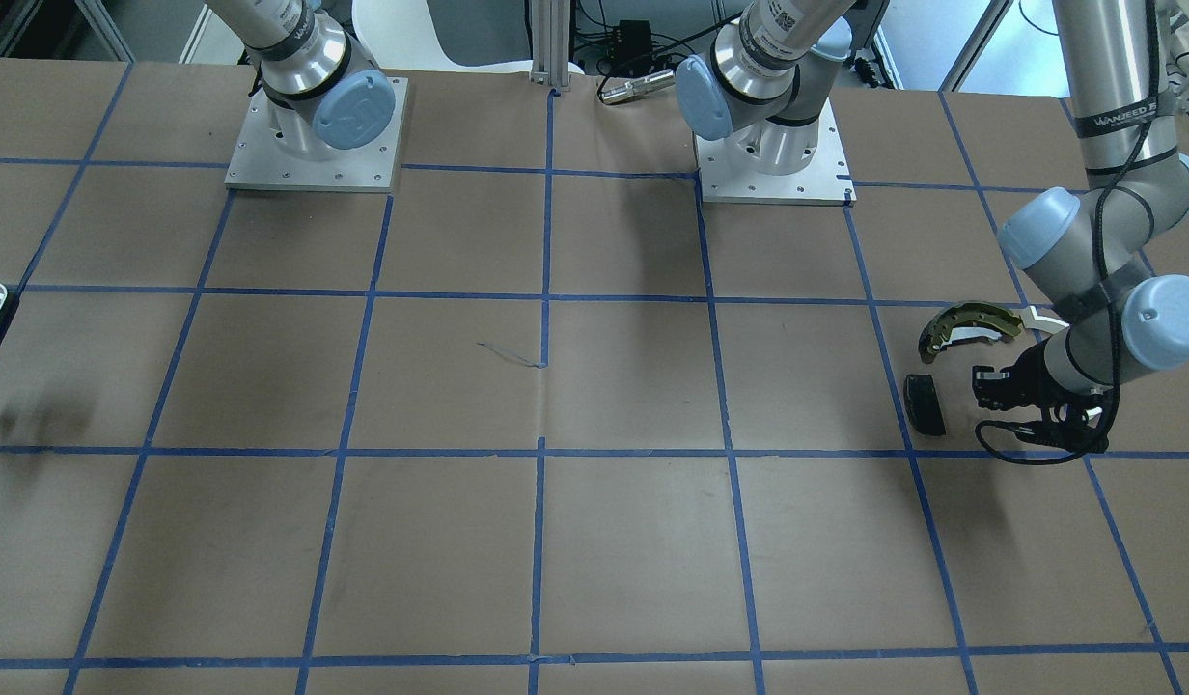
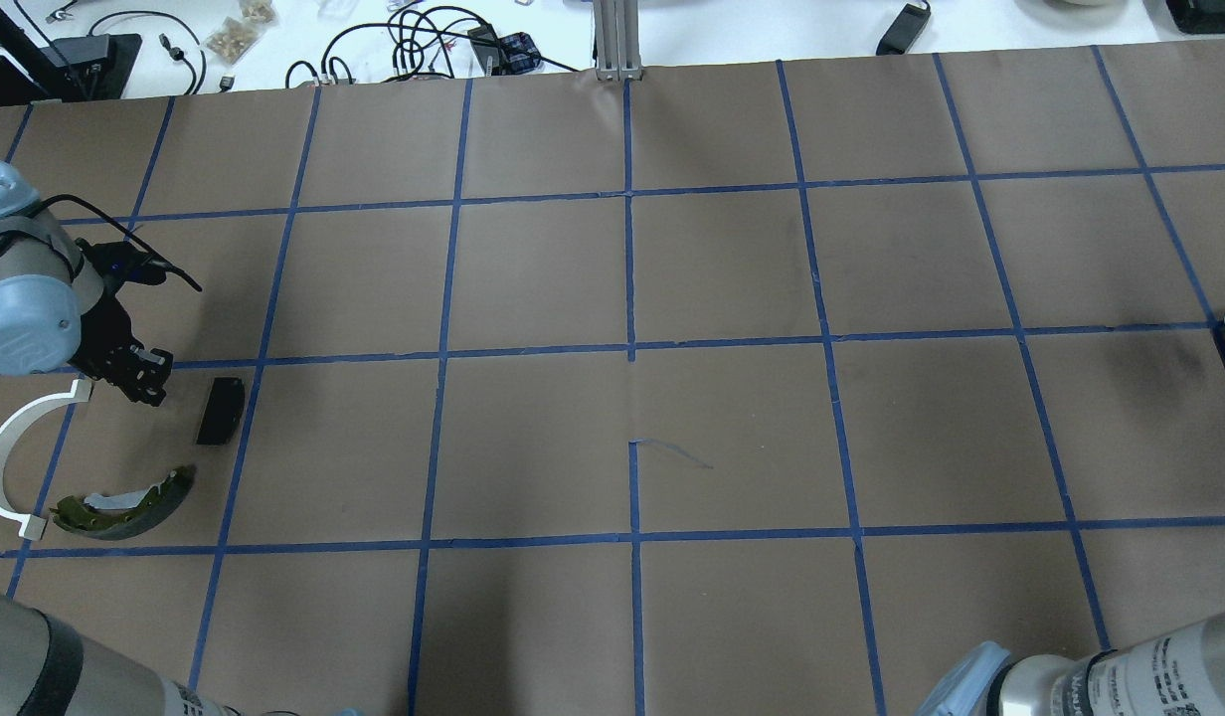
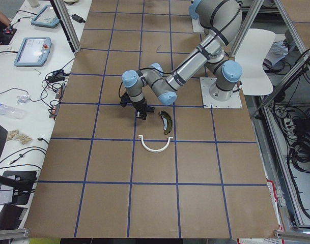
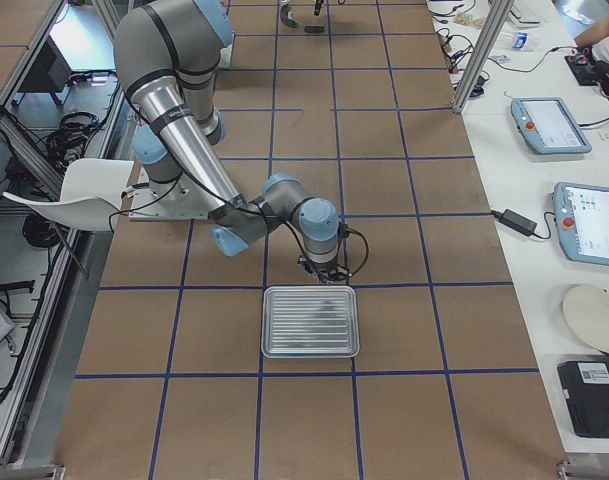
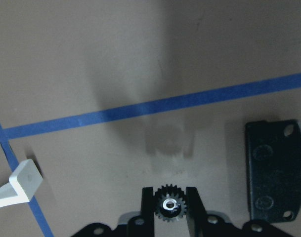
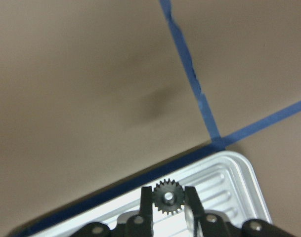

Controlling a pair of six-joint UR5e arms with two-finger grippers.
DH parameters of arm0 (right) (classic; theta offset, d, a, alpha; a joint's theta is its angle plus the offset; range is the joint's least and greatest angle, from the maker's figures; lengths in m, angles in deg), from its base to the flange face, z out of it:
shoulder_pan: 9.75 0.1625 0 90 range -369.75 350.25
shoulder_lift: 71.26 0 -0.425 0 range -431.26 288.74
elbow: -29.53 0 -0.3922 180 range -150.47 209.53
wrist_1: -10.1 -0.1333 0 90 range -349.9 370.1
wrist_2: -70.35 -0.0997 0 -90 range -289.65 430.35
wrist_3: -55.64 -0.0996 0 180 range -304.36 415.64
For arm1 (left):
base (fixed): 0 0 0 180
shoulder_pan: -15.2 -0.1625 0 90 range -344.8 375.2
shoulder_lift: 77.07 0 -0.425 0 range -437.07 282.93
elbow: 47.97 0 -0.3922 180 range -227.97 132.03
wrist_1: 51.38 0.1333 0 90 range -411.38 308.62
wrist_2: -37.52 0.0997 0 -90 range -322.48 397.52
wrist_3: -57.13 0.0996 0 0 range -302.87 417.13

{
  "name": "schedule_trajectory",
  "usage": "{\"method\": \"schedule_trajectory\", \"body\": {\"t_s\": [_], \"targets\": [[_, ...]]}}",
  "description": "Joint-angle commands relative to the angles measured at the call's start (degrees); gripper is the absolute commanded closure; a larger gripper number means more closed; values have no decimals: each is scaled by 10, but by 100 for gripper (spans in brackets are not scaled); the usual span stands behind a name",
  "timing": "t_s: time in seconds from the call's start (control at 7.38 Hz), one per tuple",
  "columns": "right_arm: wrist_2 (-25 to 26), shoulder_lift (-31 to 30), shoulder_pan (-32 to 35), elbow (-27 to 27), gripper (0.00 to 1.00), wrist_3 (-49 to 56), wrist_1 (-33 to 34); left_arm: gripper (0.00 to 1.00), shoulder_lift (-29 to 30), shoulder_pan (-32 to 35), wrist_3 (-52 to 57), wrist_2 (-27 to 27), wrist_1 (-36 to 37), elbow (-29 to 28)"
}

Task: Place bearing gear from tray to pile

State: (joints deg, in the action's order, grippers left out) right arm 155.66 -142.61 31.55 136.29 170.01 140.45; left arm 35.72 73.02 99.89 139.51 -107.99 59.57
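Left claw (image 5: 170, 198) clamped on small black toothed bearing gear (image 5: 170, 207), low over brown counter (image 5: 115, 59), drop spot straight below between black rectangular pad (image 5: 275, 170) and white plastic arc (image 5: 19, 185); right claw (image 6: 168, 196), far off, grips second gear (image 6: 168, 198) over silvery ribbed tray (image 6: 229, 180).

**Brown paper, blue grid, black and silver parts**

The table (image 2: 533, 278) is covered in flat brown paper, ruled into squares by blue tape lines (image 2: 629, 268). The tray (image 4: 310, 325) is pale silvery-white, patterned with parallel ribs. The brake shoe (image 2: 140, 509) is olive-gold with a pale patch, the plastic arc (image 2: 36, 408) is white and the pad (image 2: 220, 410) is black. The left gripper (image 5: 170, 195) and right gripper (image 6: 168, 191) are black. The bearing gear (image 5: 169, 207) between the left one's fingers is dark with a silvery centre. The second gear (image 6: 167, 197), in the right one, is dark grey. The arm tubes (image 1: 1120, 87) are silver-grey, their joint caps (image 1: 1169, 319) pale blue.
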Motion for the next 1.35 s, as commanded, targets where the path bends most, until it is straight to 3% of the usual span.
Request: {"method": "schedule_trajectory", "body": {"t_s": [0.0,0.14,0.27,0.54,0.81,1.08,1.22], "targets": [[-2,-44,118,53,100,-254,14,71,3,-7,7,4,4,17],[0,-44,204,53,100,-400,45,14,3,-7,9,0,3,22],[5,-42,292,52,100,-538,60,3,2,-7,6,0,2,22],[22,-35,458,53,100,-804,57,0,-5,-2,-19,0,-2,4],[37,10,593,43,100,-1036,66,0,-15,11,-31,-12,-11,-23],[40,62,704,-14,100,-1225,69,0,-24,40,-68,-14,-110,-93],[42,85,746,-45,100,-1253,66,0,-25,74,-110,-14,-179,-150]]}}
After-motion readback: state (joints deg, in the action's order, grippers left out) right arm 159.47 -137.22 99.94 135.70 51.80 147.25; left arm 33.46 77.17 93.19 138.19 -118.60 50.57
